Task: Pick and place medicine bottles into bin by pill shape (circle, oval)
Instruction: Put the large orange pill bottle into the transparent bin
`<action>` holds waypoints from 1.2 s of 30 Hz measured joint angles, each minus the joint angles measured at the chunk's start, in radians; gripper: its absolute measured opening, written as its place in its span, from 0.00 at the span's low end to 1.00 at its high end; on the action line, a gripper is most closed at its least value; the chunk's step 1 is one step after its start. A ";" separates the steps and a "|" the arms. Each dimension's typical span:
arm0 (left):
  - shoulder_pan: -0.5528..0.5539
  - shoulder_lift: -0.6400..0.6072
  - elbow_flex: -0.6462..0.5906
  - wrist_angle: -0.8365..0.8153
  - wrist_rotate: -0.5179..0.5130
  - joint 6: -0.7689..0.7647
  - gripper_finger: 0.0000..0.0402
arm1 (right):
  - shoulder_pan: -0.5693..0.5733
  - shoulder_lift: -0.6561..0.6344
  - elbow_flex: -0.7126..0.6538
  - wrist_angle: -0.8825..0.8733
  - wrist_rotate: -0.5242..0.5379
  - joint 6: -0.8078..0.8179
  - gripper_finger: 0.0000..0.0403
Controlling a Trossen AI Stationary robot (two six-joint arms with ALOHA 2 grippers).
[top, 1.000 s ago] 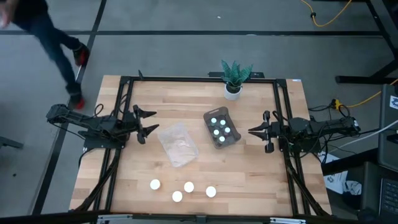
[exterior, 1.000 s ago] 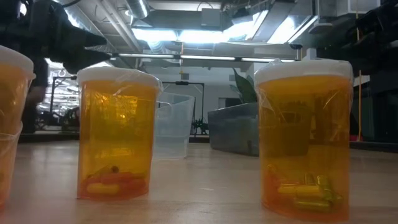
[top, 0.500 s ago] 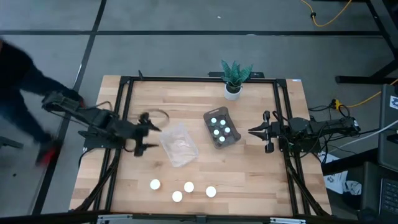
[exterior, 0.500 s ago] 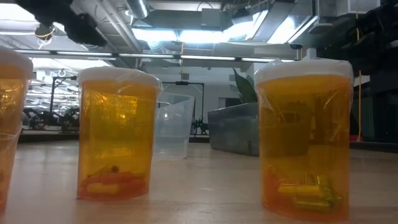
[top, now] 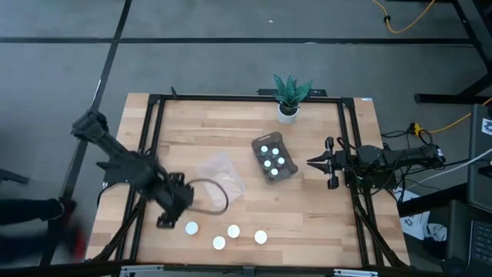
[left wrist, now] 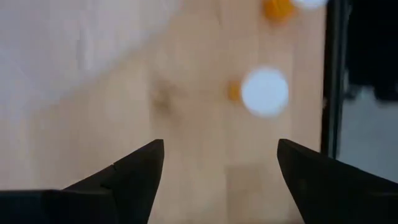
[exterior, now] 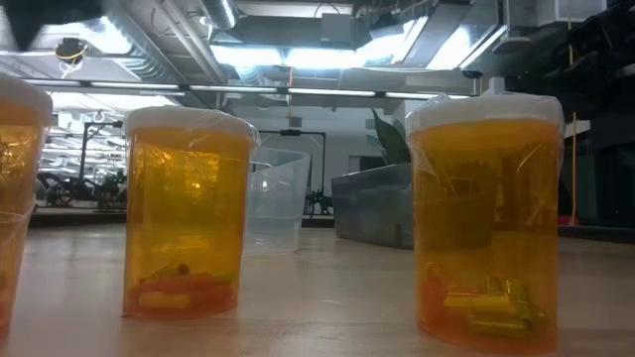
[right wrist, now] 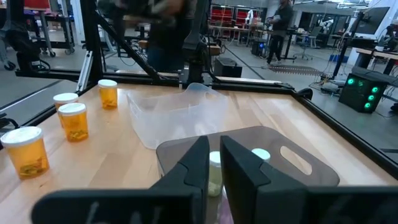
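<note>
Four amber bottles with white caps stand near the table's near edge (top: 191,228) (top: 219,243) (top: 233,231) (top: 260,237); two show close up in the low view (exterior: 187,213) (exterior: 486,218). The smoky grey tray (top: 286,172) holds several small white-capped bottles (top: 269,162). The clear tray (top: 221,175) lies to its left. My left gripper (top: 182,209) is open and tipped downward just left of and above the leftmost amber bottle, whose cap (left wrist: 265,92) shows ahead of the fingers. My right gripper (top: 311,161) is shut, right of the grey tray (right wrist: 273,155).
A white pot with a green plant (top: 289,98) stands at the far edge. A black frame (top: 154,138) runs along the table's sides. A cable loop (top: 209,197) hangs by my left wrist. A person (top: 38,211) is at the left beyond the table.
My left gripper has swung from beside the clear tray's left side toward the near edge and now tips down over the leftmost amber bottle. The person on the left has walked toward the near side. My right arm has kept still.
</note>
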State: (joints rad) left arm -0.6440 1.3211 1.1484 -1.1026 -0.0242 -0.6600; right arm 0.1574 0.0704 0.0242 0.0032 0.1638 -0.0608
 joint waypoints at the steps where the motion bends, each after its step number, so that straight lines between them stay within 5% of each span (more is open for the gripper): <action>1: -0.017 0.029 0.000 -0.008 0.019 -0.021 0.76 | 0.000 0.000 0.000 0.000 0.000 0.000 0.11; 6: -0.094 0.169 -0.002 -0.009 0.069 -0.098 0.76 | 0.000 0.000 0.000 0.000 0.000 0.000 0.11; 16: -0.149 0.385 -0.002 0.146 -0.016 -0.194 0.76 | 0.000 0.000 0.000 0.000 0.000 0.000 0.11; 25: -0.149 0.418 -0.002 0.336 -0.072 -0.205 0.76 | 0.000 0.000 0.000 0.000 0.000 0.000 0.11; 36: -0.144 0.418 -0.002 0.360 -0.092 -0.232 0.76 | 0.000 0.000 0.000 0.000 0.000 0.000 0.11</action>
State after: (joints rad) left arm -0.7876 1.7390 1.1465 -0.7429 -0.1166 -0.8920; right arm 0.1577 0.0708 0.0246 0.0032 0.1638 -0.0608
